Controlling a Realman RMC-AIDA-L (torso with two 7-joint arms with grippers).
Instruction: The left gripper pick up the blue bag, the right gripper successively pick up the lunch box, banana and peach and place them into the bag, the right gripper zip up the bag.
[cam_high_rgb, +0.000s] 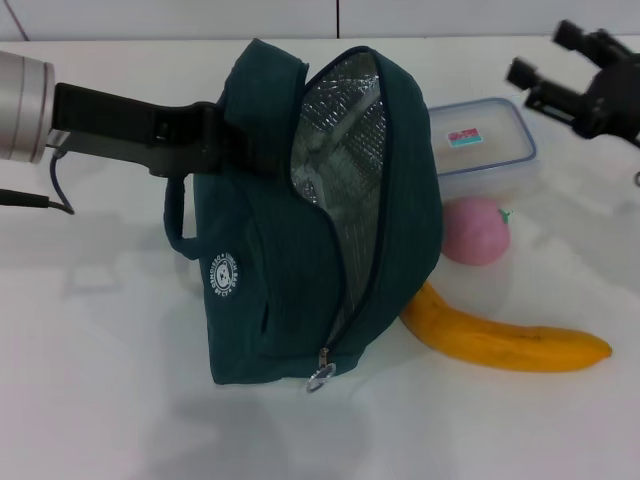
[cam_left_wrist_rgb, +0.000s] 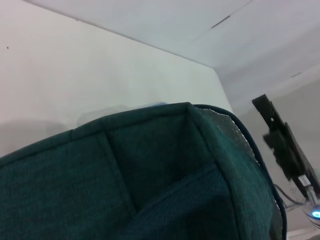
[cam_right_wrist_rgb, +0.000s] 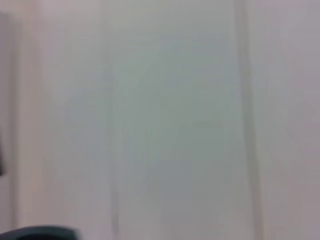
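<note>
The blue bag (cam_high_rgb: 300, 250) stands tilted on the white table, its zip open and silver lining (cam_high_rgb: 345, 130) showing. My left gripper (cam_high_rgb: 218, 135) comes in from the left and is shut on the bag's upper handle; the fabric hides its fingertips. The lower part of the left wrist view is filled by the bag's fabric (cam_left_wrist_rgb: 150, 190). Behind the bag on the right sits the lunch box (cam_high_rgb: 480, 140). In front of it lies the peach (cam_high_rgb: 475, 230), and nearer still the banana (cam_high_rgb: 510, 342), one end against the bag. My right gripper (cam_high_rgb: 547, 55) hovers open at the far right, above and beyond the lunch box.
The bag's metal ring zip pull (cam_high_rgb: 320, 378) hangs at its lower front end. A black cable (cam_high_rgb: 45, 190) trails under my left arm. The right gripper (cam_left_wrist_rgb: 282, 145) shows far off in the left wrist view. The right wrist view shows only pale surface.
</note>
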